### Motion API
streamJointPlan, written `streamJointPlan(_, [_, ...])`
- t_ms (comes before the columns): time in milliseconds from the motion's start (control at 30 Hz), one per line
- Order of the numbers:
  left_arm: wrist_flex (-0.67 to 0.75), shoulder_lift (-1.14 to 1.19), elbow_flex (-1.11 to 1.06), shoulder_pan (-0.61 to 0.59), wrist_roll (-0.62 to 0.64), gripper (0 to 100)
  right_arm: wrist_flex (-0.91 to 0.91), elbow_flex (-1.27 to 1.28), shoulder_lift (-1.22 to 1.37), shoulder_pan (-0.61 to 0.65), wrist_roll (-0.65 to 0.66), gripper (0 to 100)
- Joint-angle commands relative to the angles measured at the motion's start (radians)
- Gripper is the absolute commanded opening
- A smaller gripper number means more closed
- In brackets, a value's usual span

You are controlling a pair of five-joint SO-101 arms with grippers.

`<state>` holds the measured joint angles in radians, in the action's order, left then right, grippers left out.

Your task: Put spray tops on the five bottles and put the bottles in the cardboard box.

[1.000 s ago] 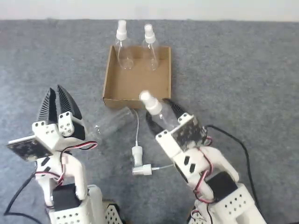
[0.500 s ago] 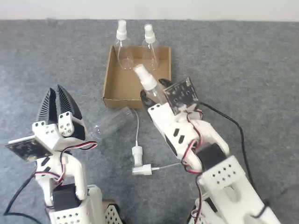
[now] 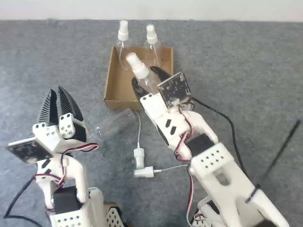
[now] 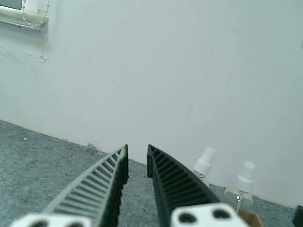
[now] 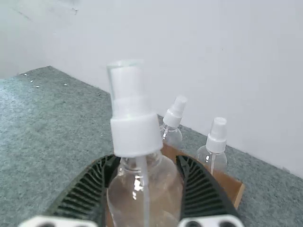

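My right gripper (image 3: 146, 79) (image 5: 146, 165) is shut on a clear bottle (image 3: 147, 81) (image 5: 142, 194) with a white spray top (image 3: 135, 65) (image 5: 132, 124), held upright above the front part of the cardboard box (image 3: 116, 81). Two capped bottles (image 3: 125, 49) (image 3: 152, 49) (image 5: 171, 128) (image 5: 213, 150) stand at the box's back wall. An uncapped bottle (image 3: 113, 124) lies on the carpet in front of the box. Two loose spray tops (image 3: 138, 156) (image 3: 144, 172) lie nearer the arms. My left gripper (image 3: 57, 92) (image 4: 137, 150) is raised at the left, narrowly open and holding nothing.
Grey carpet (image 3: 246, 71) covers the table, with free room to the right and far left of the box. The spray tops' thin tubes (image 3: 139, 127) trail across the carpet between the arms. A white wall (image 4: 189, 71) stands behind.
My right arm has carried the capped bottle forward and to the left, from in front of the box to above it. The left arm has stayed put.
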<state>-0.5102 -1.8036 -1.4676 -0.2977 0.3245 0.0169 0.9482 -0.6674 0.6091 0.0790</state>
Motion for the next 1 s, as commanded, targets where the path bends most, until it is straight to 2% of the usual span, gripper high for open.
streamJointPlan(0, [0.029, -0.017, 0.004, -0.003, 0.011, 6, -0.058, -0.144, 0.087, 0.007, -0.008, 0.6])
streamJointPlan(600, [0.029, -0.017, 0.004, -0.003, 0.011, 6, -0.071, -0.437, 0.414, 0.008, -0.015, 0.6])
streamJointPlan(967, [0.034, -0.017, -0.005, -0.003, 0.009, 6, -0.404, -0.451, 0.596, 0.019, -0.015, 0.6])
